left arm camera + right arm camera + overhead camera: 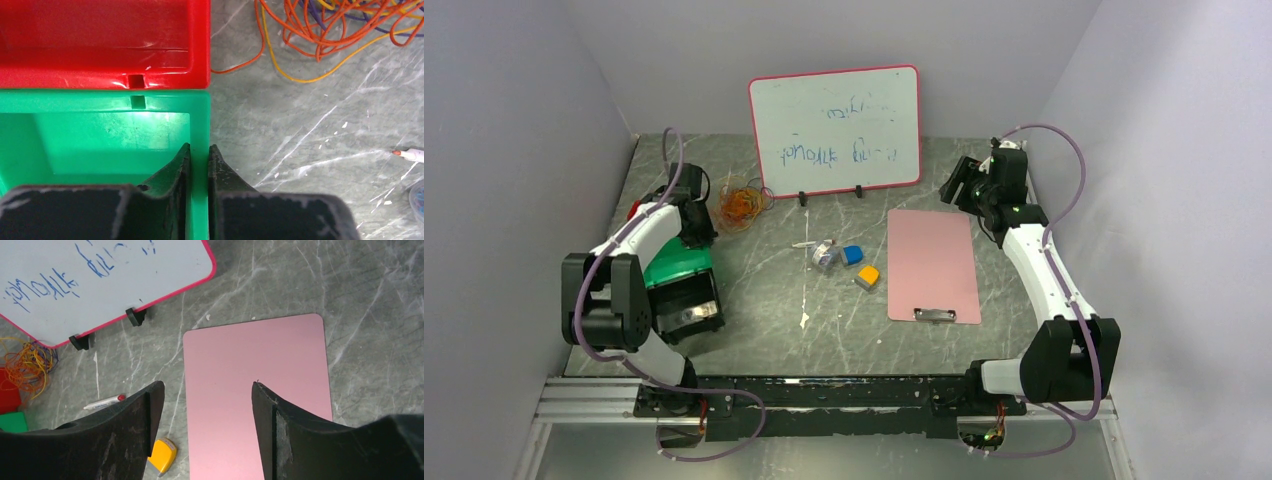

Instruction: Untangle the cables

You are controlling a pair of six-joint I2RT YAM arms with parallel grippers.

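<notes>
The cables lie as a loose tangle of orange, yellow and dark purple wire on the table, left of the whiteboard. They also show at the top right of the left wrist view and at the far left of the right wrist view. My left gripper is shut on the right wall of a green bin, one finger inside and one outside, short of the cables. My right gripper hangs open over a pink clipboard, nothing between its fingers, far from the cables.
A red bin abuts the green bin's far side. A whiteboard stands at the back. A marker, a tape roll, a blue block and a yellow block lie mid-table.
</notes>
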